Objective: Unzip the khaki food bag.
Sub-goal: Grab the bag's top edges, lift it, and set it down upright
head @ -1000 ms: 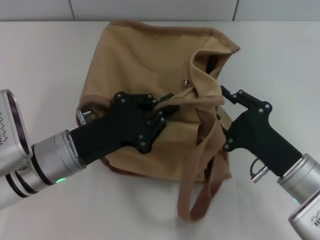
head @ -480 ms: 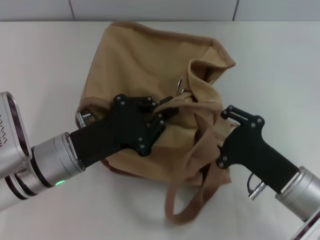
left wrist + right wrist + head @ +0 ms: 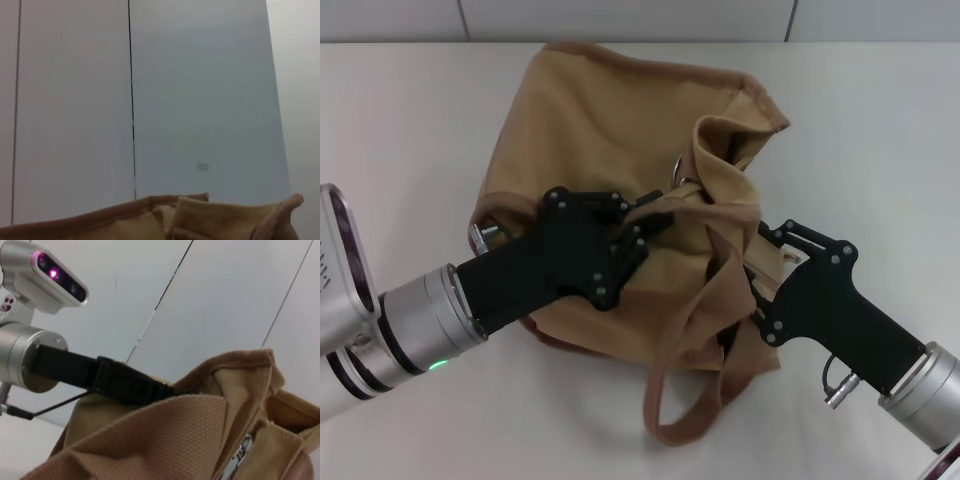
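The khaki food bag [image 3: 610, 120] lies crumpled on the white table [image 3: 400, 120], its brown-trimmed rim at the far side. My left gripper [image 3: 658, 212] reaches in from the left and is shut on a fold of the bag at its middle. My right gripper [image 3: 760, 245] presses into the bag's right side among folded fabric, which hides its tips. A strap handle [image 3: 685, 400] loops down toward me. A silver ring [image 3: 678, 170] shows near the middle. The right wrist view shows the bag's fabric [image 3: 165, 435], a silver metal piece [image 3: 239, 454] and my left arm [image 3: 115, 382].
My left gripper's silver cable plug [image 3: 480, 238] sticks out at the bag's left corner. A grey panelled wall [image 3: 620, 18] runs behind the table. The left wrist view shows the bag's rim [image 3: 150, 202] below that wall [image 3: 200, 100].
My right gripper has moved down toward me, dragging the bag's right side with it. The dark opening at the bag's right corner has folded over. The strap loop has shifted left.
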Robot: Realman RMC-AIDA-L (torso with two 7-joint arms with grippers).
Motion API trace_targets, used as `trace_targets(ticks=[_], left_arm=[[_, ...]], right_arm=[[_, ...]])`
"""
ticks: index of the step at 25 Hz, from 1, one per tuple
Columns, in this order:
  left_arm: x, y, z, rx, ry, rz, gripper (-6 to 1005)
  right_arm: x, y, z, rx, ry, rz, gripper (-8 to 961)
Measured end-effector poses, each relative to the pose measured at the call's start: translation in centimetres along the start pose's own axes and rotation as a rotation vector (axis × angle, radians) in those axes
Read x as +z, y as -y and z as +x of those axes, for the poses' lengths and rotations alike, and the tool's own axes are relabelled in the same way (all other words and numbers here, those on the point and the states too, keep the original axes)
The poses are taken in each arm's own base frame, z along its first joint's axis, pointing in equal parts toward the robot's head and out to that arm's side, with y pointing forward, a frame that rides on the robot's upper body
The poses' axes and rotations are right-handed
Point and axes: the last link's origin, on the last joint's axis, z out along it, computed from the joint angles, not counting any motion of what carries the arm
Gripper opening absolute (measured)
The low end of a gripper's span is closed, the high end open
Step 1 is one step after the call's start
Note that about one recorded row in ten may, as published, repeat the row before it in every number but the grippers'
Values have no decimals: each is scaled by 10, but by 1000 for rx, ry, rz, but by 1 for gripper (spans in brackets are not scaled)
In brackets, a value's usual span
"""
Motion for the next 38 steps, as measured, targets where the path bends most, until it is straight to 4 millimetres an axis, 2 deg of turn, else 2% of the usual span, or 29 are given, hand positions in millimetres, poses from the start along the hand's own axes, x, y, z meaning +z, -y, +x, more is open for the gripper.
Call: trace_targets(ticks=[11,29,38], left_arm=[[0,2,1,4,-9,18,56],[8,5,5,11,-22,0,56],[13,7,6,20,-24,-12,56]], right_arm=[[-3,-3,1,3,-8,-8,406],[13,20,0,-8,9,100,405],[17,23,-1,-7,18,111,405]])
